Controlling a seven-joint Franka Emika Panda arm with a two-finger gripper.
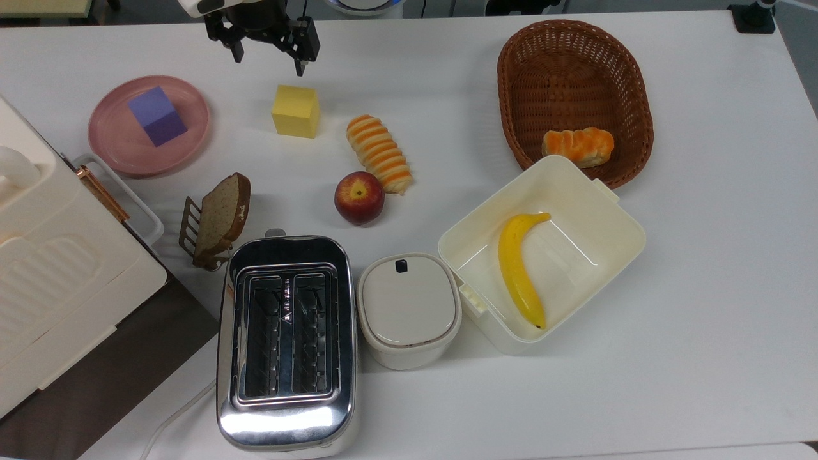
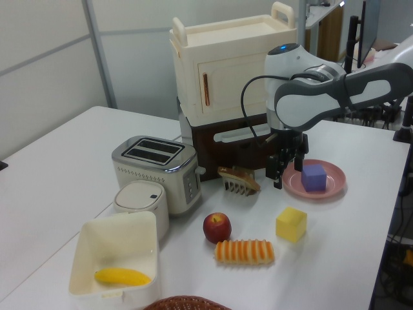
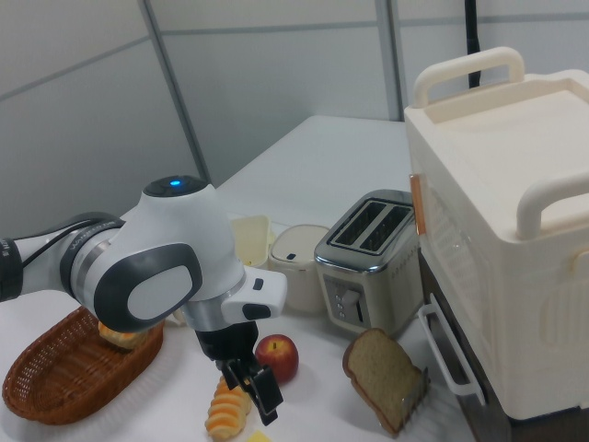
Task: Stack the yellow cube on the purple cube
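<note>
The arm's black two-finger gripper (image 1: 268,52) hangs above the white tabletop (image 1: 703,255) with its fingers spread wide and nothing between them, a posture that suits a grasp not yet begun. In the top view it sits at about eleven o'clock from the matte yellow cube (image 1: 296,110), near it but clearly apart, so the spread looks chosen to clear the block's flat sides on the way down. The yellow cube rests alone on the bare table, with the striped orange-and-cream bread roll (image 1: 379,153) at its four o'clock and the red apple (image 1: 359,197) further off at five. The matte violet-blue cube (image 1: 157,115) lies at the yellow cube's nine o'clock, well apart, sitting inside the round pink plate (image 1: 192,137), turned at an angle to the yellow one. That raised, rotated seat probably means any block brought there would need aligning before release.
</note>
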